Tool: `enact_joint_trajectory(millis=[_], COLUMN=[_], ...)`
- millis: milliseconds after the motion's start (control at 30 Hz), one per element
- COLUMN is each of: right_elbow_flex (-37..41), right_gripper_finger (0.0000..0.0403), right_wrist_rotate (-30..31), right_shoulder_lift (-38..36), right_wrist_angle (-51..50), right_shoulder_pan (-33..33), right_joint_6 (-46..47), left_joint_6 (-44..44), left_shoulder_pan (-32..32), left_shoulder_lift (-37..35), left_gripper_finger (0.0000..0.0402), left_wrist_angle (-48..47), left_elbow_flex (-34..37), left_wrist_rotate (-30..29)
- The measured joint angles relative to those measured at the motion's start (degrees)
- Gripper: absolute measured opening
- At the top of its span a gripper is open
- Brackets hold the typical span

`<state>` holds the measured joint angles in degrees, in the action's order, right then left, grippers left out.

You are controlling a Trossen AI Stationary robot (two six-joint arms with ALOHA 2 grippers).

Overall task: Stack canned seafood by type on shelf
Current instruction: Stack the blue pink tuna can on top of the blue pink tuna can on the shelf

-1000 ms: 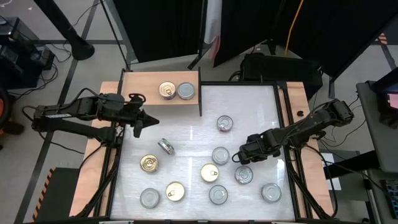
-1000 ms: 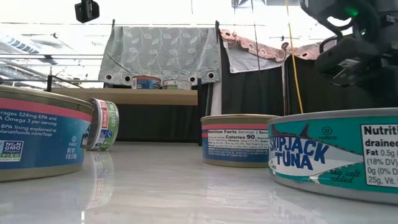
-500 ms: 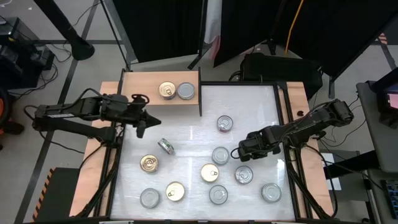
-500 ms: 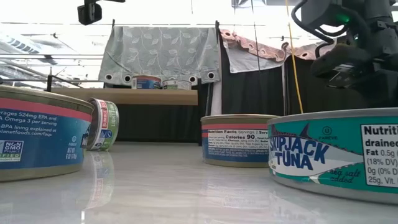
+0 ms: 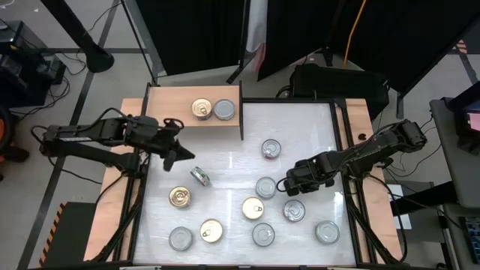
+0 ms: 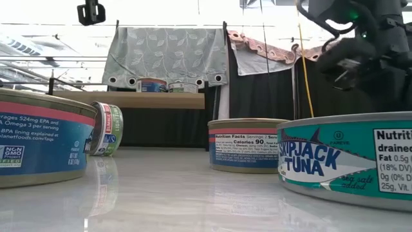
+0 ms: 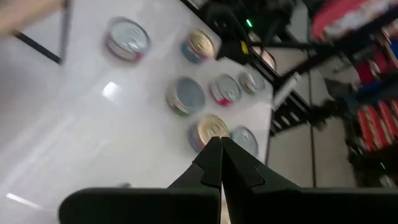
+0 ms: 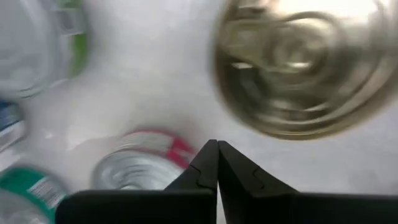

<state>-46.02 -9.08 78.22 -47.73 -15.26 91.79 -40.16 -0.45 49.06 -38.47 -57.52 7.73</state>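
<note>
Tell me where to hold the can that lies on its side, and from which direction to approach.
Grip the tipped can across its two flat ends, lid and base, coming straight down. Its curved wall lies on the table, so pinching that wall would probably roll it.

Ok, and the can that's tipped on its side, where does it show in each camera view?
High view: tipped can, left of centre on the table, just past the left arm's tip.
Low view: tipped can, left side, label facing the camera.
Left wrist view: cannot pick it out.
Right wrist view: too blurred to tell.
Shared landmark: the shelf carrying two cans, behind it.
</note>
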Motion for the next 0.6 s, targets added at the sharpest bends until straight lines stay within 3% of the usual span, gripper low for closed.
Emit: enact_joint_trajectory(millis=[333, 600], right_elbow_flex=[0.0, 0.0], right_gripper_finger=[0.0000, 0.0000], right_wrist_rotate=[-0.1, -0.7], right_shoulder_lift=[0.8, -2.2], right_wrist_angle=[2.4, -6.6], right_shoulder_pan=[-4.5, -0.9], right_joint_6=[6.8, 6.7], left_joint_6=[0.0, 0.4], left_shoulder_pan=[-2.7, -2.7], left_shoulder_lift=[0.0, 0.0], left_gripper_finger=[0.0002, 0.0002], left_wrist_angle=[-1.7, -1.6], left_elbow_flex=[0.0, 0.0], left_wrist_rotate=[-0.1, -0.7])
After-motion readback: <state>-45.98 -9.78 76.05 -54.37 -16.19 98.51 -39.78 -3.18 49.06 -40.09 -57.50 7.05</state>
